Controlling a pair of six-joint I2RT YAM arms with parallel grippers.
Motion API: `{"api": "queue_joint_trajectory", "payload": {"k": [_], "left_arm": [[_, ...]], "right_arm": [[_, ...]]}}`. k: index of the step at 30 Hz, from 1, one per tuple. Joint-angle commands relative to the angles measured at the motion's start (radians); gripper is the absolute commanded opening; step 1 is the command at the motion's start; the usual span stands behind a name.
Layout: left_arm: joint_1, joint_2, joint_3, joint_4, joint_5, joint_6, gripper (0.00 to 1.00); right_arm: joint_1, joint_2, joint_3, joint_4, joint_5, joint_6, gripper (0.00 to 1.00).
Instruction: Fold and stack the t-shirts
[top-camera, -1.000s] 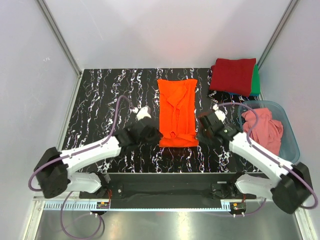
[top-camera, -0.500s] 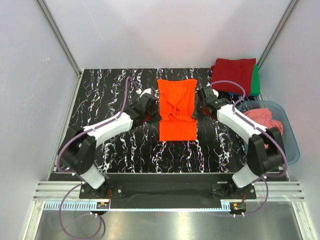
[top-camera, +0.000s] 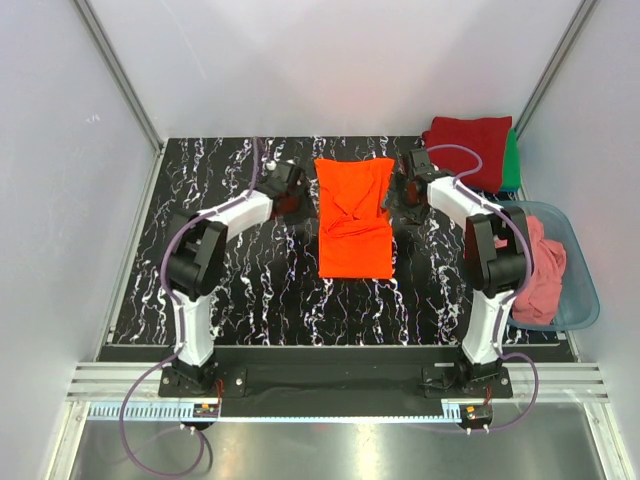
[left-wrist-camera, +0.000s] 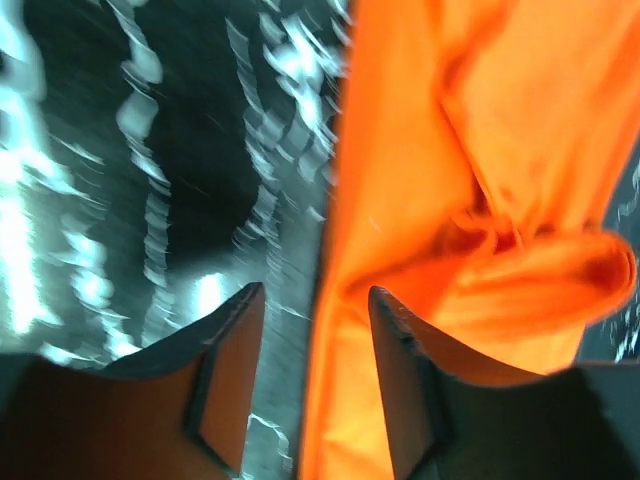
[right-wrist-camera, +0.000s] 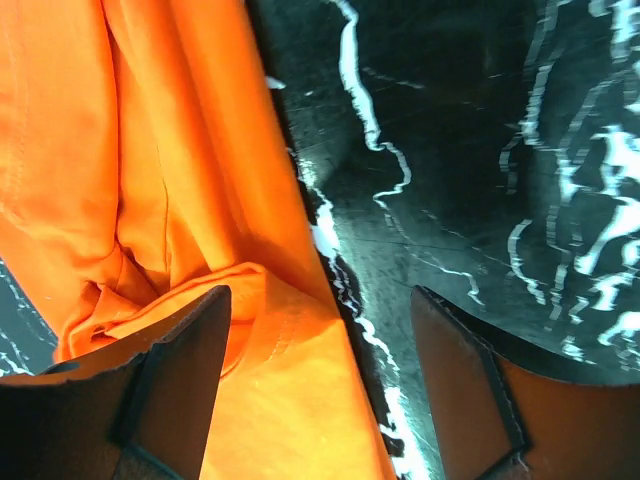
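Note:
The bright orange t-shirt (top-camera: 353, 215) lies mid-table, its near part doubled over towards the far end, with bunched folds across the middle (left-wrist-camera: 520, 250). My left gripper (top-camera: 288, 188) is at the shirt's left edge and stands open; the orange edge (left-wrist-camera: 340, 400) runs between its fingers (left-wrist-camera: 228, 370). At the right edge my right gripper (top-camera: 408, 190) is also open, one finger (right-wrist-camera: 185, 375) over the cloth (right-wrist-camera: 290, 400) and the other over bare table. A dark red folded shirt (top-camera: 466, 148) lies on a green one (top-camera: 513, 160) at the far right. A salmon-pink shirt (top-camera: 543, 265) sits in the tub.
The translucent blue-grey tub (top-camera: 580, 300) stands at the right edge of the black marbled table (top-camera: 220, 280). Grey walls close in the table on three sides. Both arms stretch far out from their bases at the near edge.
Both grippers moved from the near hem towards the far end, drawing the orange shirt's near part over itself. Both were shut and now stand open, with the cloth released.

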Motion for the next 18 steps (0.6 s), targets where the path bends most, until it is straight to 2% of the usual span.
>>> {"api": "queue_joint_trajectory", "payload": {"k": [1,5,7,8,9,18], "left_arm": [[0.036,-0.028,0.033,0.005,0.046,0.047,0.54],[0.049,-0.061,-0.082,0.137,0.044,0.074,0.58],[0.056,-0.090,-0.182,0.215,0.066,0.063,0.68],[0.061,-0.102,-0.246,0.296,0.089,0.046,0.77],[0.061,-0.120,-0.268,0.318,0.103,0.043,0.78],[0.087,-0.105,-0.300,0.351,0.147,0.054,0.73]], "right_arm": [[-0.004,-0.109,0.004,-0.007,-0.005,-0.029,0.79],[0.040,-0.212,-0.149,0.025,-0.011,-0.031,0.78],[0.098,-0.240,-0.180,0.030,0.004,-0.025,0.77],[0.118,-0.244,-0.197,0.033,0.010,-0.023,0.76],[0.161,-0.237,-0.200,0.033,0.010,-0.017,0.75],[0.229,-0.068,-0.099,0.035,-0.017,-0.019,0.63]]}}
